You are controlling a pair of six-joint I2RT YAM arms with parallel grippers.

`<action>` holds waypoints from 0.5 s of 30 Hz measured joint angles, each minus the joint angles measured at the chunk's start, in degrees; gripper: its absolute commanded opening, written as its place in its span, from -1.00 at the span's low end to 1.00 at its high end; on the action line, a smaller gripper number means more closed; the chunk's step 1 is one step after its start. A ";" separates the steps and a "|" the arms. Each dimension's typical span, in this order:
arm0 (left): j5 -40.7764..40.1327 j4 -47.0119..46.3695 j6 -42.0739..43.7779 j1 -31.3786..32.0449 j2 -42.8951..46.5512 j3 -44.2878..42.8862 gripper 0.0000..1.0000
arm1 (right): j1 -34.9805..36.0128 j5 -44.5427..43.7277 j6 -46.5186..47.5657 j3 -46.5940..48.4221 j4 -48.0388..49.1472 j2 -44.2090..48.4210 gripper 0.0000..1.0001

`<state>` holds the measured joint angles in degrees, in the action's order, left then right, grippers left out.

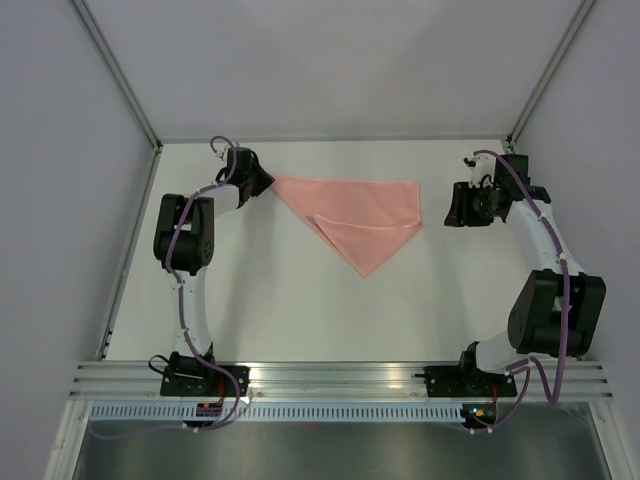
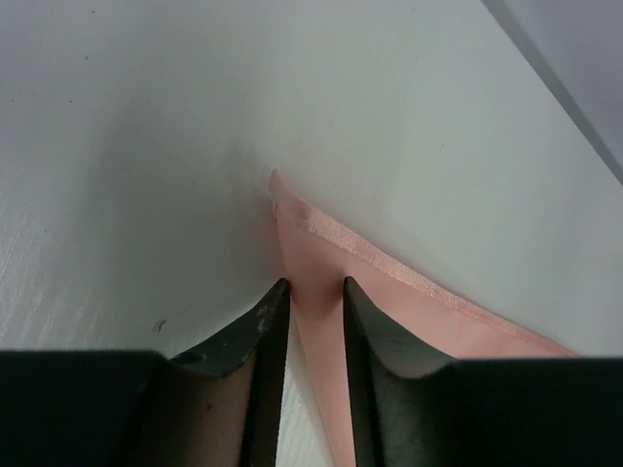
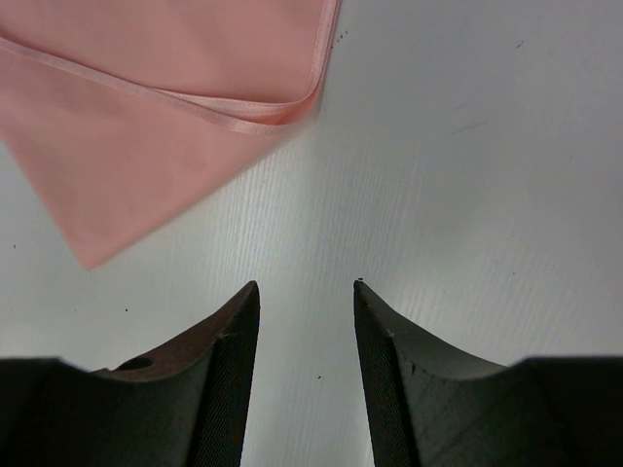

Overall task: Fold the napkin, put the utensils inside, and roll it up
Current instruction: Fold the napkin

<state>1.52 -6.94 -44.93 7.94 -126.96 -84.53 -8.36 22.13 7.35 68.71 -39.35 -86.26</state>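
The salmon-pink napkin [image 1: 352,215] lies folded into a triangle at the back middle of the table, long edge to the far side, point toward me. My left gripper [image 1: 268,183] is at its left corner. In the left wrist view the jaws [image 2: 313,282] stand narrowly apart with the napkin's corner [image 2: 321,253] lying flat between them, not pinched. My right gripper [image 1: 455,207] is open and empty, a short way right of the napkin's right corner; the right wrist view shows the gripper [image 3: 307,284] over bare table with the napkin [image 3: 146,107] ahead. No knife is in view.
The white table [image 1: 300,310] is walled by grey panels at the left, back and right. A metal rail [image 1: 340,378] runs along the near edge where both arm bases are bolted.
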 measured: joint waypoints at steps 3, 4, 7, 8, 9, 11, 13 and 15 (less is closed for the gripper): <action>0.00 1.40 0.00 0.04 -1.11 -1.77 -0.55 | 0.28 -0.04 0.04 -0.02 0.00 0.00 -0.01; -0.02 1.64 0.00 0.04 -1.29 -2.01 -0.63 | 0.28 -0.07 0.09 -0.02 0.02 0.00 -0.01; 0.00 2.36 0.02 0.00 -1.90 -2.95 -0.82 | 0.39 -0.15 0.13 -0.02 0.02 0.00 -0.01; -0.02 2.51 0.02 0.00 -1.90 -2.95 -0.88 | 0.50 -0.15 0.13 -0.02 0.02 0.00 -0.01; 0.00 2.51 0.07 0.00 -1.90 -2.95 -0.92 | 0.61 -0.17 0.15 -0.02 0.02 0.00 -0.01; 0.07 2.03 0.09 0.00 -1.90 -2.84 -0.95 | 0.79 -0.22 0.15 -0.02 0.02 0.00 -0.02; 0.20 0.28 0.13 0.00 -1.60 -1.73 -0.95 | 1.01 -0.44 0.17 -0.02 0.02 0.00 -0.01; 0.52 -2.16 0.39 0.00 -0.50 0.83 -0.95 | 1.20 -0.61 0.17 -0.02 0.07 0.00 -0.01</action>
<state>2.04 -9.10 -44.53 7.94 -127.46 -83.70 -7.16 21.52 7.53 68.69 -39.29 -86.26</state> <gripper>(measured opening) 0.026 0.494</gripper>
